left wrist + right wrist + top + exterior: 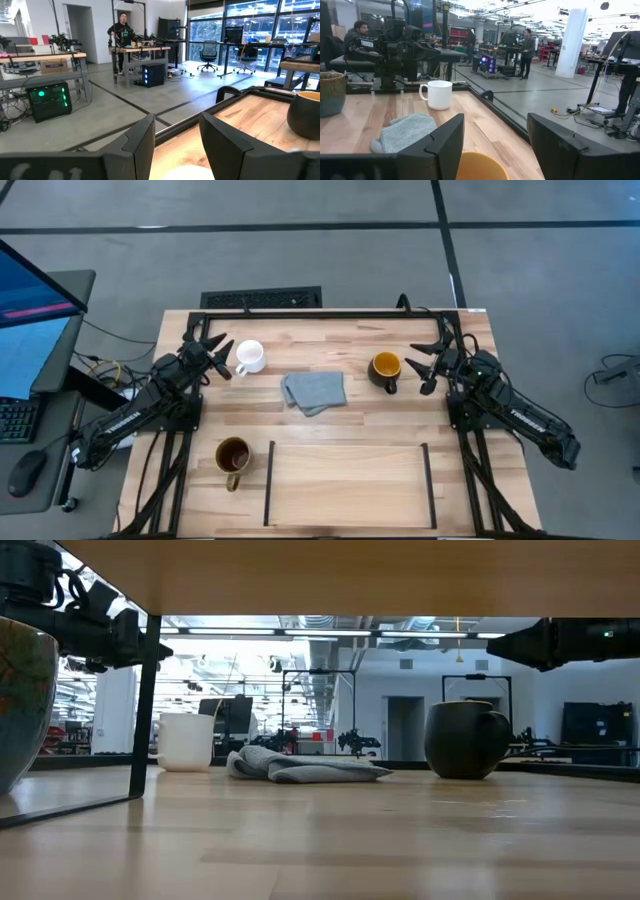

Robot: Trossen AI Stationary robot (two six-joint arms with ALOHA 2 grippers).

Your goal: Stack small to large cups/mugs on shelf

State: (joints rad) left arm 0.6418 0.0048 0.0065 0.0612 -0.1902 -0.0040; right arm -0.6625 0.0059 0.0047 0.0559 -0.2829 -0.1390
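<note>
On the left side of the wooden table (330, 330), the left gripper (216, 356) hangs just beside the small white mug (249, 357). Its fingers (220, 140) are spread apart and hold nothing. The white mug stands upright near the back edge.

Closer to the front, on the left, the big brown-gold mug (233, 457) stands upright. It is just outside the left black bar (269, 483) of the shelf (348, 480). No mug is on the shelf.

In the middle of the table lies a crumpled grey cloth (314, 391).

To the right of the cloth stands the dark mug (385, 370) with the yellow inside. The right gripper (422, 370) hangs just beside it. Its fingers (445, 142) are spread apart too, and hold nothing.

In the right wrist view, the far arm (395, 47) has the white word "TROSSEN" on it. People (526, 46) stand in the room behind the table.
</note>
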